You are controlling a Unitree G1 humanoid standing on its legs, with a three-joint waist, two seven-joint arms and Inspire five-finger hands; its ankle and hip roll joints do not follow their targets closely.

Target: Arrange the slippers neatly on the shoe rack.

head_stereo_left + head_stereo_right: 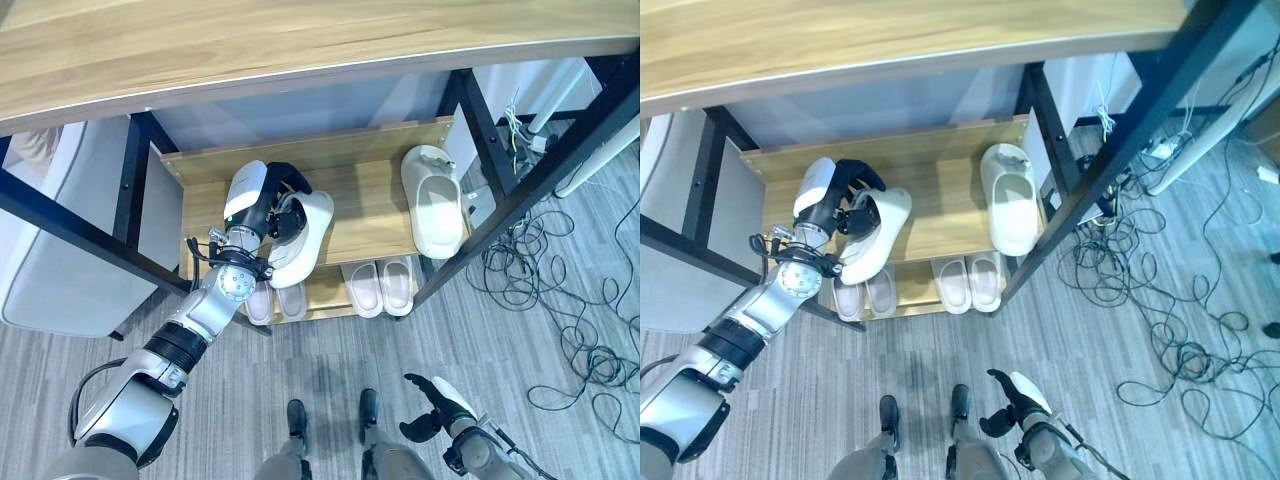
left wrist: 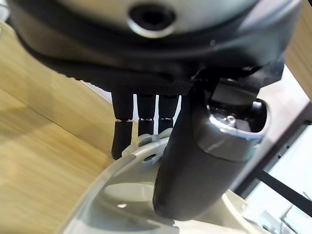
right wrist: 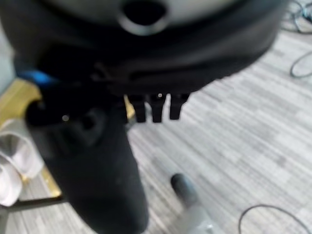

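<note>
White slippers [image 1: 437, 200] — light wood-grain shoe rack [image 1: 365, 205], black-framed.

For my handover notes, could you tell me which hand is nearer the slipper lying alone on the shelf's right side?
Left. The left hand is on that shelf, beside the slipper; the right hand hangs low over the floor.

Silver-grey arms, dark hands [image 1: 283, 215]
</note>
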